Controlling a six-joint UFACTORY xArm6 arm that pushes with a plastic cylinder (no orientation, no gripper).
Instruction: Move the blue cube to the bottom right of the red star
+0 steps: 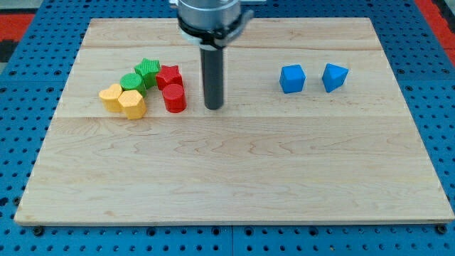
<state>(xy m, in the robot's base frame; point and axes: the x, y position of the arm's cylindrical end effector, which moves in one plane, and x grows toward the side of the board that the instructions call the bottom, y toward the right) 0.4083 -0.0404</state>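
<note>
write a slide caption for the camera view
Rod tip moves just right of the red cylinder and red star, with the blue cube apart at the view's right.

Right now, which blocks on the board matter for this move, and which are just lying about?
In the job:
blue cube
red star
my tip, just right of the red blocks

Lying about:
red cylinder
green star
green block
yellow heart
yellow hexagon
second blue block
</note>
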